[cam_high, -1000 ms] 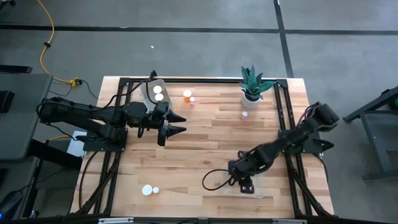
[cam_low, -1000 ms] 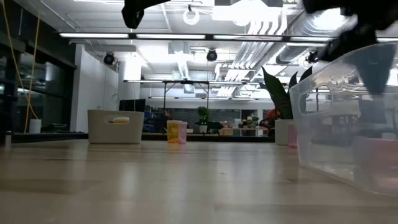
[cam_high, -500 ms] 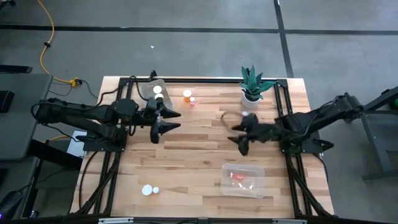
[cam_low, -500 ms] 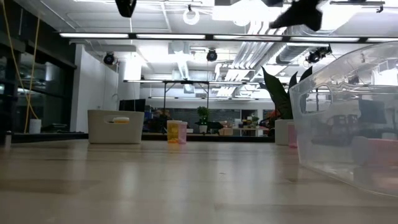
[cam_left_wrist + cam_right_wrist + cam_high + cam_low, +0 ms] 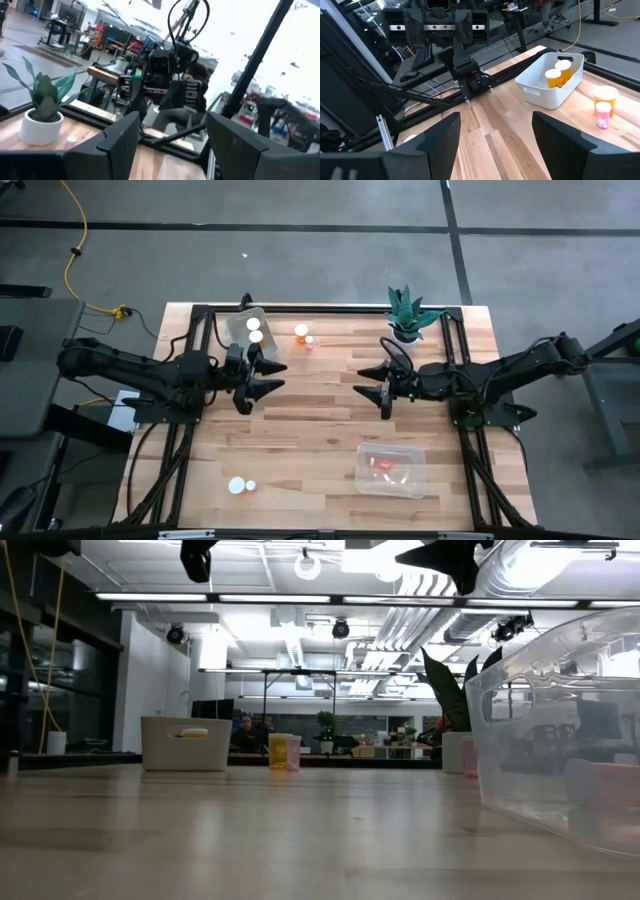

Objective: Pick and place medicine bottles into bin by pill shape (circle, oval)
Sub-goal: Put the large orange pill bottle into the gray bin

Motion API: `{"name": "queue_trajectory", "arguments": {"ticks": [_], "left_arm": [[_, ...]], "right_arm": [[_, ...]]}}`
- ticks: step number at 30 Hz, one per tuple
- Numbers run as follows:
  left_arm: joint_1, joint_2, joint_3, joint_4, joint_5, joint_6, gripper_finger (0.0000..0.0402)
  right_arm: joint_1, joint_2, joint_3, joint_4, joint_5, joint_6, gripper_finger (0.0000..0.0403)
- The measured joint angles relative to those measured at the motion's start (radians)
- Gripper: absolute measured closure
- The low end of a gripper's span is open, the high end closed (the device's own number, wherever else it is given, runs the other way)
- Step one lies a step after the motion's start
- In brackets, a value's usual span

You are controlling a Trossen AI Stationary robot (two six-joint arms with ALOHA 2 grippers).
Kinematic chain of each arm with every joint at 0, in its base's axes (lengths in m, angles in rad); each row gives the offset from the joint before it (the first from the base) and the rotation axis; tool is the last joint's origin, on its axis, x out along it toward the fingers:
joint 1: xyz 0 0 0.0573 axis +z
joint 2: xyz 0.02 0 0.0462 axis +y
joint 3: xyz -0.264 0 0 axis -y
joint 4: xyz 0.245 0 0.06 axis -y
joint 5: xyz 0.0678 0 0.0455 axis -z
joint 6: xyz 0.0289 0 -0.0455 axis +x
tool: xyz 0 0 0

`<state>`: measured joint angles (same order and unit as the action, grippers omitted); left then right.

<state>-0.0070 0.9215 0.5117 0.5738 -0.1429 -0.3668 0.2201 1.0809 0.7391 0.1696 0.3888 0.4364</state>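
A: What does the high view show?
B: The wooden tabletop (image 5: 320, 420) fills the middle. The left gripper (image 5: 274, 377) hangs at centre left with its jaws spread and empty. The right gripper (image 5: 372, 383) faces it from centre right, jaws also released and empty. At the upper left stands a white bin (image 5: 245, 328) with two medicine bottles (image 5: 254, 330) in it. Just right of it, two more bottles (image 5: 302, 334) stand on the wood. A potted plant (image 5: 407, 315) is at the upper right, with a small bottle (image 5: 394, 363) below it. A clear tub (image 5: 392, 469) at the lower right holds something reddish. Two white caps (image 5: 240, 485) lie at the lower left.

A: And the low view?
B: The clear tub (image 5: 560, 740) fills the right side. The white bin (image 5: 186, 744) is far at the left and a bottle (image 5: 281, 752) near the centre.

A: The left wrist view?
B: The plant (image 5: 42, 112) is at the left and a white cap (image 5: 71, 141) beside it.

A: The right wrist view?
B: The white bin (image 5: 551, 82) with two bottles (image 5: 557, 73) is at the upper right. Two others (image 5: 604, 106) stand at the right edge.
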Motion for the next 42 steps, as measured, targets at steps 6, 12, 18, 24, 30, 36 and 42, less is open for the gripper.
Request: {"name": "queue_trajectory", "arguments": {"ticks": [6, 12, 18, 24, 30, 36, 42], "left_arm": [[-0.038, 0.001, 0.053, -0.255, 0.095, -0.052, 0.0184], [-0.240, 0.074, 0.306, -0.916, 0.213, -0.131, 0.0183], [-0.535, 0.190, 0.443, -1.316, 0.105, -0.316, 0.0183], [-0.766, 0.330, 0.418, -1.341, -0.019, -0.489, 0.0183], [-0.799, 0.466, 0.420, -1.268, -0.010, -0.544, 0.0161], [-0.781, 0.500, 0.420, -1.237, 0.062, -0.525, 0.0109], [-0.744, 0.501, 0.420, -1.237, 0.088, -0.494, 0.0083]], "right_arm": [[0.000, 0.000, 0.000, -0.001, -0.003, 0.000, 0.0162], [0.000, 0.000, 0.000, -0.003, -0.003, 0.000, 0.0162], [0.000, 0.000, 0.000, -0.015, -0.003, 0.000, 0.0162], [0.000, 0.000, 0.000, -0.028, -0.003, 0.000, 0.0162], [0.000, 0.000, 0.000, -0.052, -0.003, 0.000, 0.0162], [0.000, 0.000, 0.000, -0.063, -0.003, 0.003, 0.0162], [0.000, 0.000, 0.000, -0.069, 0.004, 0.000, 0.0162]]}}
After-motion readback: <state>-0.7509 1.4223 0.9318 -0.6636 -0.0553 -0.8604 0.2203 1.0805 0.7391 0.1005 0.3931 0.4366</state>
